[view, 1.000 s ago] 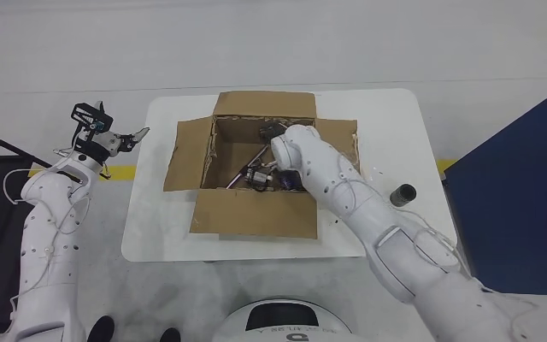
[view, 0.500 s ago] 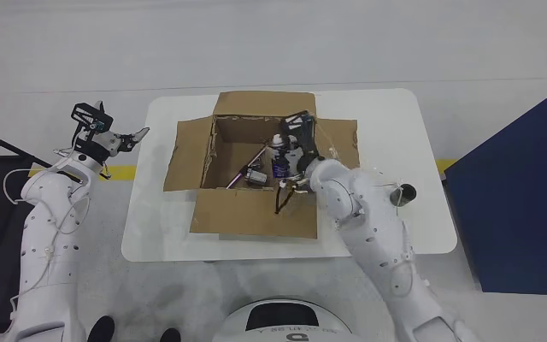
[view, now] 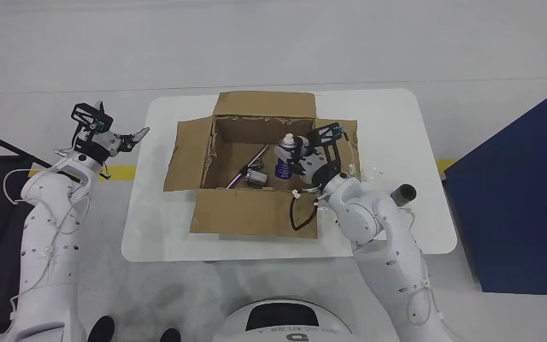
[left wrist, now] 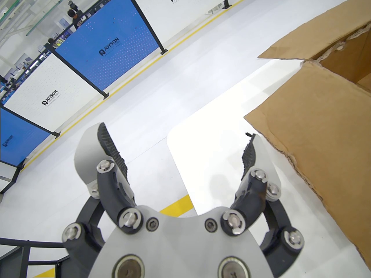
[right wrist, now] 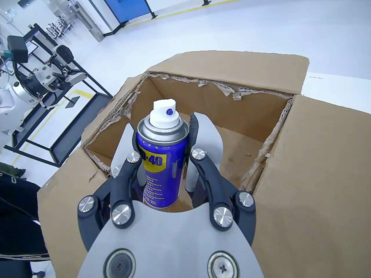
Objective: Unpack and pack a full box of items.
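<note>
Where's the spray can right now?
Top view: the spray can is upright in the jaws of the right gripper, at the right side of the cardboard box.

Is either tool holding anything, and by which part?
The right tool grips the blue spray can by the sides of its body, nozzle up, over the cardboard box. The left tool is open, empty.

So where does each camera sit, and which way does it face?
Top view: overhead, looking down at table and open box; both arms show.
Left wrist view: on that wrist, looking past the open left gripper at the box's flap.
Right wrist view: on that wrist, looking into the box past the right gripper holding a spray can.
Shared: all three see the box.
</note>
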You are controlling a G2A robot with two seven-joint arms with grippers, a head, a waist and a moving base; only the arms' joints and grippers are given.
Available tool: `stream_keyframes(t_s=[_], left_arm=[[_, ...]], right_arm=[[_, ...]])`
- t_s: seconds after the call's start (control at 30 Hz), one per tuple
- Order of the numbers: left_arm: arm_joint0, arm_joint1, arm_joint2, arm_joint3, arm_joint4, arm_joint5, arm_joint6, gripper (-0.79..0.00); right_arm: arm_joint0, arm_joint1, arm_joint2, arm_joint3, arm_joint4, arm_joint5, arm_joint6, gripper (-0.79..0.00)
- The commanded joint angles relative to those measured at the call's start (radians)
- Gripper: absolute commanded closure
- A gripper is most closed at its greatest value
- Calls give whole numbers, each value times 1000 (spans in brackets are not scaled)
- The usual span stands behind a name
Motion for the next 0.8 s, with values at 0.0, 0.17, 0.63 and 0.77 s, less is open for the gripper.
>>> stream_keyframes(t_s=[0.0,0.17,0.63,0.77], left_arm=[[0,0,0,0,0,0,0,-785],[0,0,0,0,0,0,0,-785],[0,0,0,0,0,0,0,-785],[0,0,0,0,0,0,0,-785]], right_arm=[[-9,1,6,-1,48,-28,-25,0],[-134,24,186,-76,278,-220,-93,0],[-339,73,624,-131,539,-60,46,0],[-252,86,597,-75,434,101,201,0]])
